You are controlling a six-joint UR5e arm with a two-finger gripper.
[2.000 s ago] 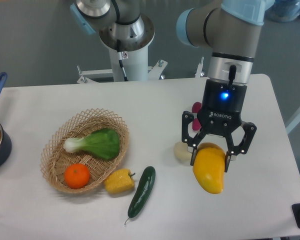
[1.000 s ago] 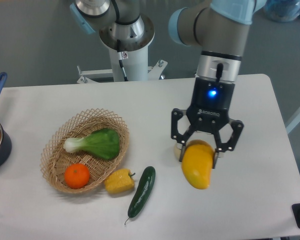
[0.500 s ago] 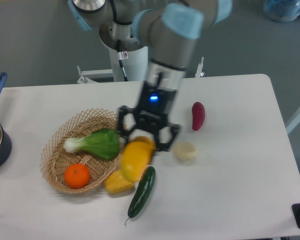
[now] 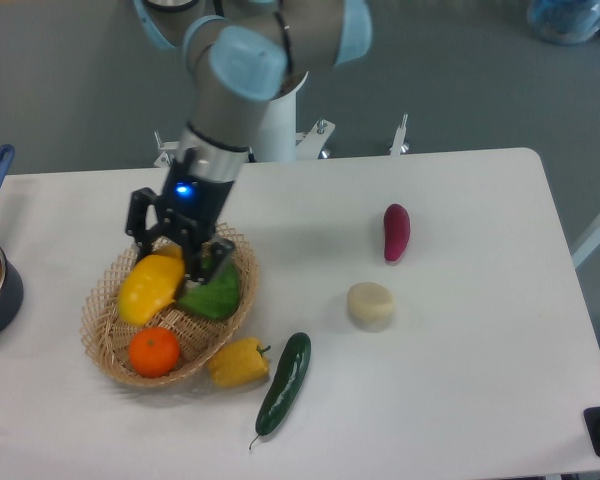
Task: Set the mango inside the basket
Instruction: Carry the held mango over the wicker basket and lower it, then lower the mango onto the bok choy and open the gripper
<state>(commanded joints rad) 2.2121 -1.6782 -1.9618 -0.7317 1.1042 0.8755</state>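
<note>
Your gripper (image 4: 176, 259) has its fingers clamped on the mango (image 4: 148, 288) — the fruit hangs just below them, over the basket (image 4: 236, 300), with the orange (image 4: 153, 352) beneath it.

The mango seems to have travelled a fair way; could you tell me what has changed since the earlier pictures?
The gripper carried the mango leftward across the table and now holds it over the basket, still gripped. The orange, bell pepper and cucumber stayed put.
</note>
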